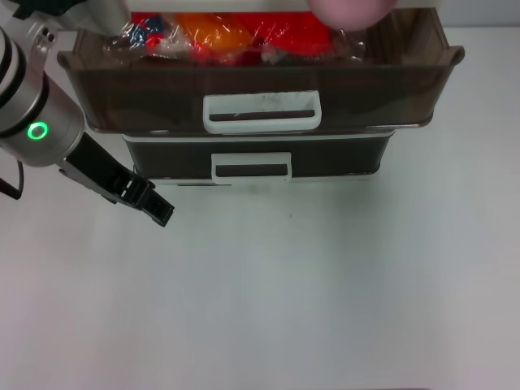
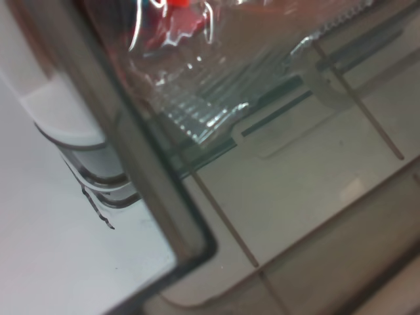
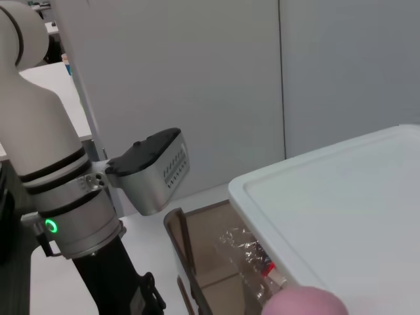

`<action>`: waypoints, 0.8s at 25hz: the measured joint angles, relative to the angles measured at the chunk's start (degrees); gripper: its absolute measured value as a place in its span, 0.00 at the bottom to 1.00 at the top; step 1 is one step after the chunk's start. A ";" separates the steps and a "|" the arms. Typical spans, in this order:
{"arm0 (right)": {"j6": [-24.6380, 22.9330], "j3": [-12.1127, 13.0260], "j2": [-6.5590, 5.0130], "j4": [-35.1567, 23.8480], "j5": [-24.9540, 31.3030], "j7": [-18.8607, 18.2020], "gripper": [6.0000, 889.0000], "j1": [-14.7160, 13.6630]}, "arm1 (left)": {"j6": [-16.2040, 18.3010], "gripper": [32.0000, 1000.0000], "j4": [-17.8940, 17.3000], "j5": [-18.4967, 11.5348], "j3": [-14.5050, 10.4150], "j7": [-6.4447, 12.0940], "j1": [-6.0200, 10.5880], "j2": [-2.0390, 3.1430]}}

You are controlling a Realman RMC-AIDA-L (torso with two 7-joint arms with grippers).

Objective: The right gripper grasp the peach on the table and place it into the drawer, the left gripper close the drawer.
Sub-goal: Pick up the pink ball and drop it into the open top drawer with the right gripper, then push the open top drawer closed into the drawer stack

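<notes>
Looking down from the head, the drawer stands pulled out atop its cabinet, red and orange packets inside. The peach shows at the top edge, over the drawer's rear right part; what holds it is out of sight. The left gripper slants down over the table just left of the lower drawer, its fingers apart and empty, below the green ring.

The left wrist view shows the drawer's translucent corner and crinkled wrapping close up.

The right wrist view shows the peach at its lower edge over the open drawer; the right gripper's fingers are unseen, so their opening cannot be told.
</notes>
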State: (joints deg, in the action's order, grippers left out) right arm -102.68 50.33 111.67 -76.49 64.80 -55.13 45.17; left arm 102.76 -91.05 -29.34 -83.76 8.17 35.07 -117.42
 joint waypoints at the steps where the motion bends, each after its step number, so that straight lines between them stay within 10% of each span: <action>1: 0.02 0.16 0.02 0.28 -0.03 0.07 0.18 0.15 | 0.00 0.81 0.00 0.00 0.00 0.00 0.00 0.00; 20: 0.73 1.09 0.22 1.08 -0.10 -0.16 0.80 0.36 | -0.02 0.81 0.00 -0.01 0.09 0.00 -0.03 0.00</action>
State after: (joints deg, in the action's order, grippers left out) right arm -101.94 51.42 111.89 -75.40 64.69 -55.29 45.53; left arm 102.75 -91.05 -29.36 -83.67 8.18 35.04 -117.42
